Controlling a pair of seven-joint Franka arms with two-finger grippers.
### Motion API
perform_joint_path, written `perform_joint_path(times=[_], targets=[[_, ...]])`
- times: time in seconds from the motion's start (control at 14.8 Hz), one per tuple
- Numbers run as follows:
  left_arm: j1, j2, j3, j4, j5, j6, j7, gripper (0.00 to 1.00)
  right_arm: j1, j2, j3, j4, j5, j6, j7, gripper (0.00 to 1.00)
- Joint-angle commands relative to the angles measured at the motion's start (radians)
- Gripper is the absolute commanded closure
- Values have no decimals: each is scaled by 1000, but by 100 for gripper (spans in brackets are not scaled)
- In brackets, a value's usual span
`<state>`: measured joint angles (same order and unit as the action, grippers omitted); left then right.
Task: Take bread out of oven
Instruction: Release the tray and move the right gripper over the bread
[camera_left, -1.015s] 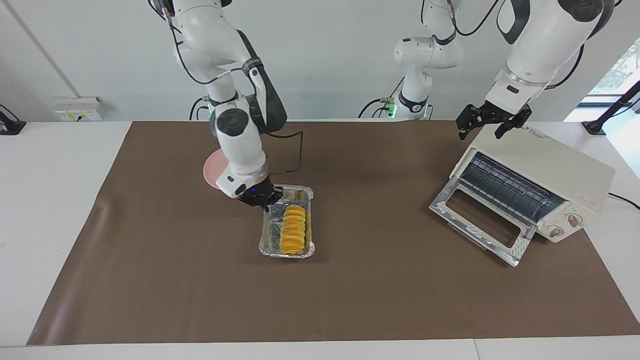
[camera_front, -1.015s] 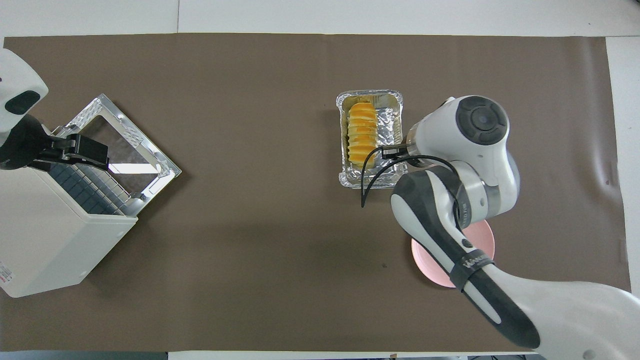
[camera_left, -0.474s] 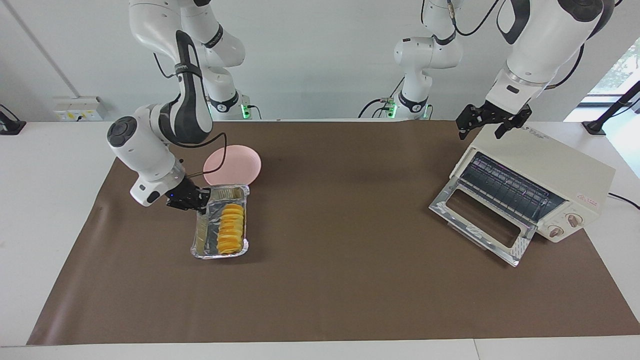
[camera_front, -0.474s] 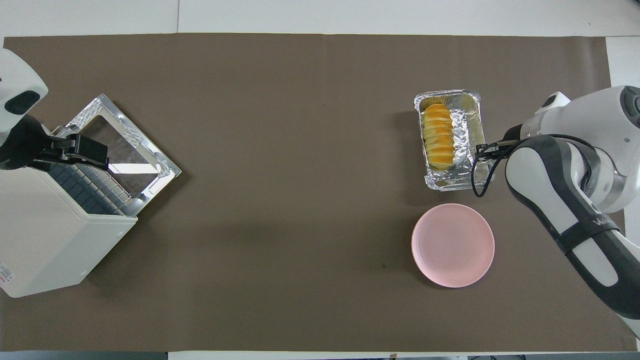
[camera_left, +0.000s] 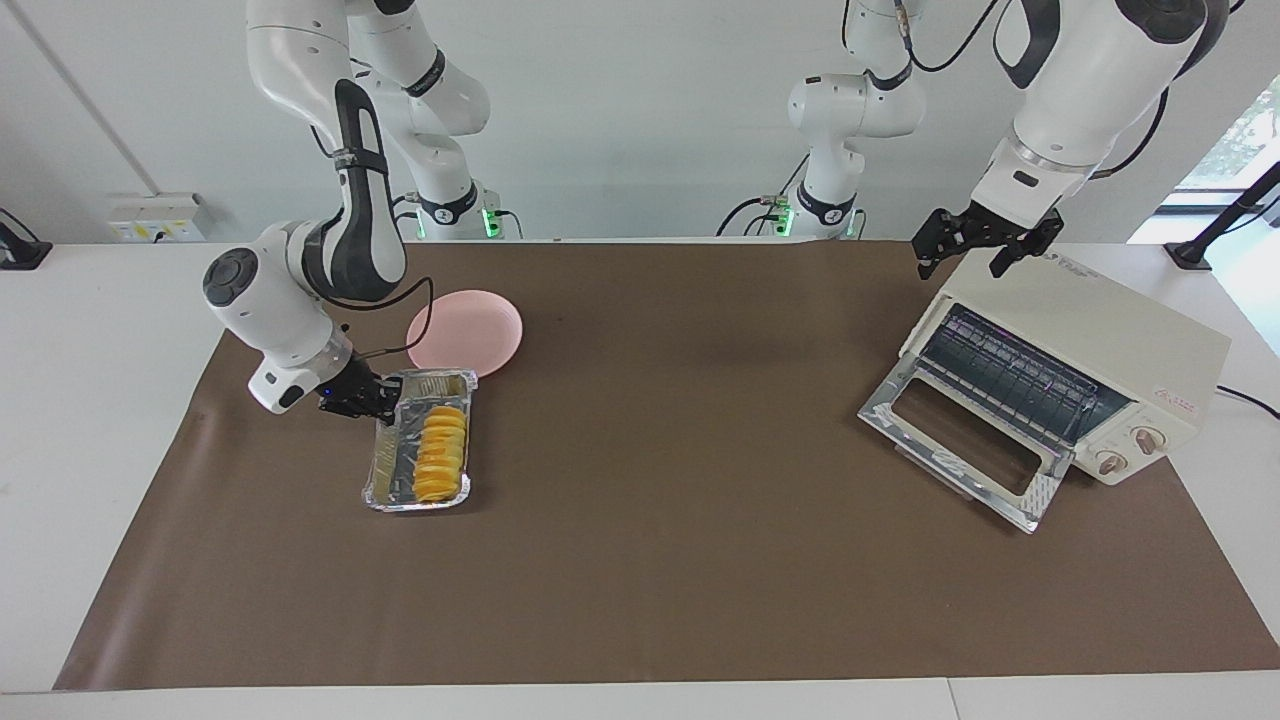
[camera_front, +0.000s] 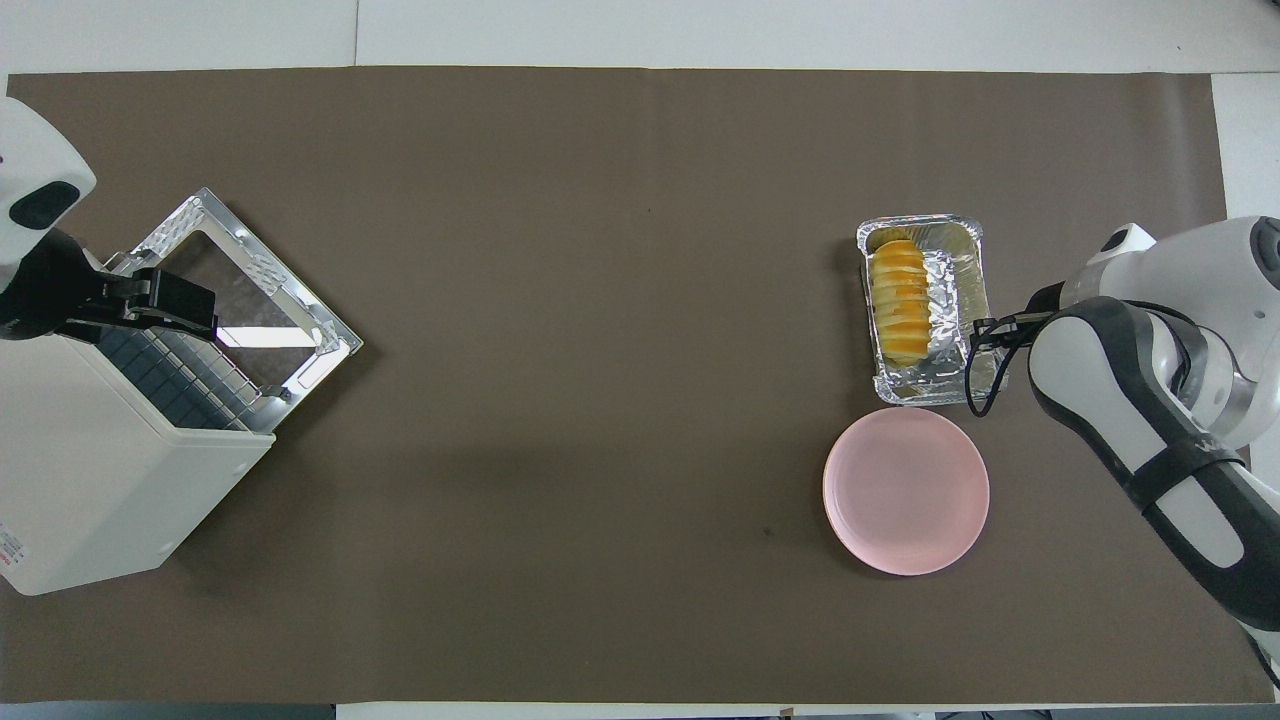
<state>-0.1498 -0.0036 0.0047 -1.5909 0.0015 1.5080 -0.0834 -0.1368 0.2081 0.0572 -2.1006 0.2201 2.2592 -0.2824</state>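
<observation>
Right gripper (camera_left: 375, 405) is seen clamped on the rim of the foil tray (camera_left: 385, 470), at the corner toward the pink plate (camera_left: 465, 330). The bread (camera_left: 441, 454) lies in the tray just beside the fingertips, long axis running away from the robots. Left gripper (camera_left: 985, 245) waits spread wide over the oven (camera_left: 1090, 340), door down. Since the earlier frame, tray and bread have been carried toward the right arm's end.

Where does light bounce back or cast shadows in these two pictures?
Facing view: the oven's open glass door glints and the foil tray shines beside the bread. Overhead view: a bright patch on the door glass, soft shadow beside the oven.
</observation>
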Motion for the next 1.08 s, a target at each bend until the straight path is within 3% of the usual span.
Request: perform_joint_path(times=[0.0, 0.07, 0.34, 0.74, 1.01], targets=[[10, -10, -3, -1, -17, 5, 7, 0, -3, -18, 9, 10, 21, 10, -14, 31], [10, -10, -3, -1, -17, 5, 7, 0, 0, -21, 9, 17, 12, 4, -14, 0], [10, -10, -3, -1, -17, 5, 7, 0, 9, -26, 9, 125, -25, -93, 44, 0], [10, -10, -3, -1, -17, 5, 7, 0, 163, 28, 10, 128, -76, 37, 219, 0], [10, -10, -3, -1, -17, 5, 7, 0, 149, 51, 10, 117, -79, 65, 209, 0]])
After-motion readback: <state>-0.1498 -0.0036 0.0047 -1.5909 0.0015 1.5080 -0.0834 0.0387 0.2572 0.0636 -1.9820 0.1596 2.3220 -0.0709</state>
